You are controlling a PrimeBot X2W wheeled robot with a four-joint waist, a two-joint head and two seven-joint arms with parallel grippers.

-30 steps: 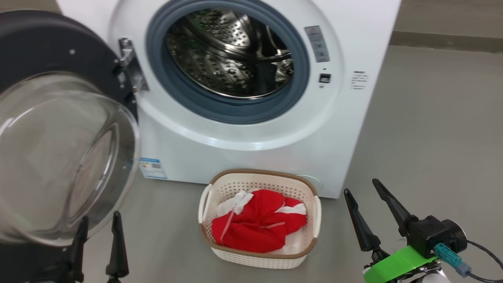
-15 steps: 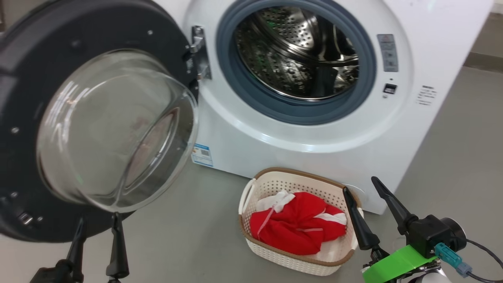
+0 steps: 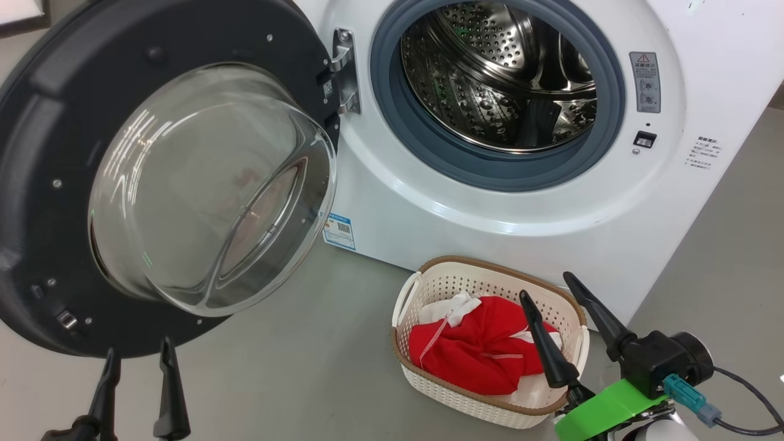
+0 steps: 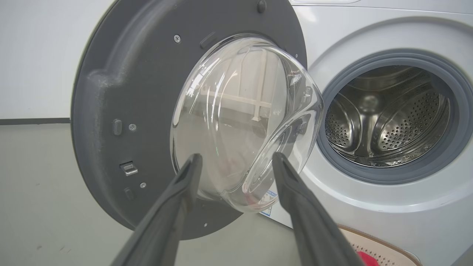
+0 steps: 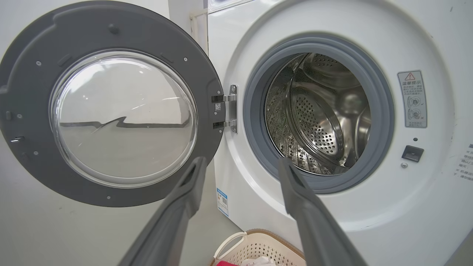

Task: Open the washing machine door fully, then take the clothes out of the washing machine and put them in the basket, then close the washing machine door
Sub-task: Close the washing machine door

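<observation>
The washing machine (image 3: pixel 551 233) stands with its drum (image 3: pixel 508 79) bare, so unloading looks finished. Its door (image 3: pixel 55 122) hangs swung wide on the left hinge (image 3: pixel 345 73). The basket (image 3: pixel 490 272) sits on the floor (image 3: pixel 343 343) just before the machine's front, red clothes (image 3: pixel 484 349) piled inside. What remains, I'd judge, is pushing the door's free edge round to the latch (image 3: pixel 644 139). The left gripper (image 3: pixel 139 346) faces the door's glass (image 4: pixel 236 118), the right gripper (image 3: pixel 545 285) hovers by the basket; both aim at the machine, fingers (image 3: pixel 168 392) spread, holding nothing.
</observation>
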